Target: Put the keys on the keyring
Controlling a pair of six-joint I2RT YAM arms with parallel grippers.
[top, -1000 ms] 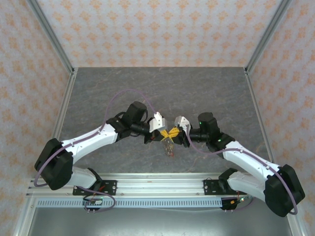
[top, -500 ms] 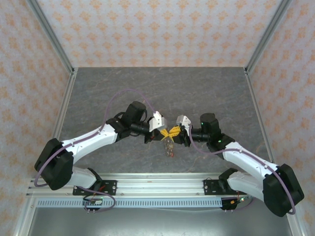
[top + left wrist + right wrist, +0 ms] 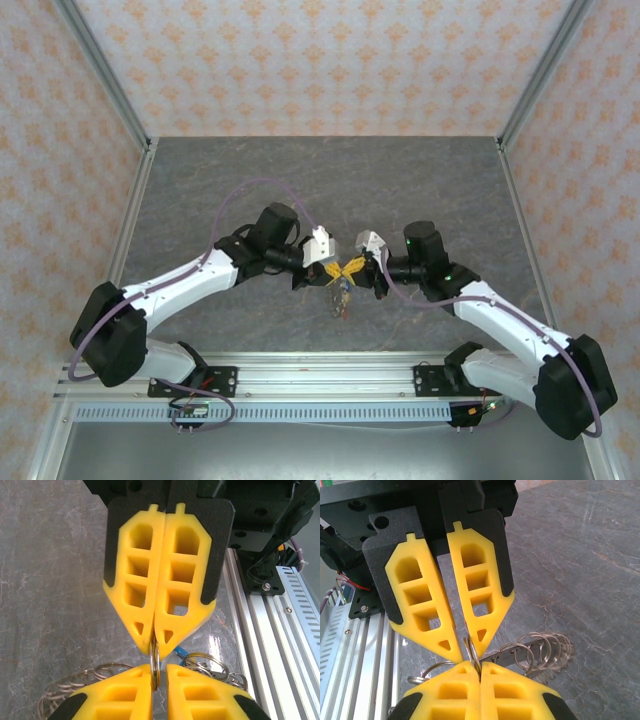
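- Both arms meet over the middle of the bench [image 3: 400, 180], a little toward the near edge, fingertip to fingertip.
- Left hand [image 3: 468, 652]: fingers angled in a narrow V, tips slightly apart around a thin metal ring [image 3: 155, 664] seen edge-on. Not gripping the ring.
- Right hand [image 3: 155, 647]: fingers pressed flat together, and the same ring runs in between the tips. Gripping the ring, from the opposite side.
- So the ring is pinched upright by the right hand alone, held above the bench.
- Below the hands a bunch [image 3: 342, 298] trails toward the near edge. The wrist views show it as several wire loops [image 3: 542, 647] with a flat metal blade among them.
- A blue head [image 3: 181, 653] sits just beside the right hand's tips and is probably one of the keys. Red and yellow heads are too small to make out.
- Cannot tell whether the bunch rests on the bench or hangs free.
- Step in hand (judgement): working the ring with both hands, either prising its coil open or feeding a key along it. The frames do not settle how many keys are on.
- Next move (judgement): one hand should hold the ring steady while the other makes a small twist or slide along the wire.
- Risk: the wire is thin and the contact narrow, so it could slip out of the right hand.
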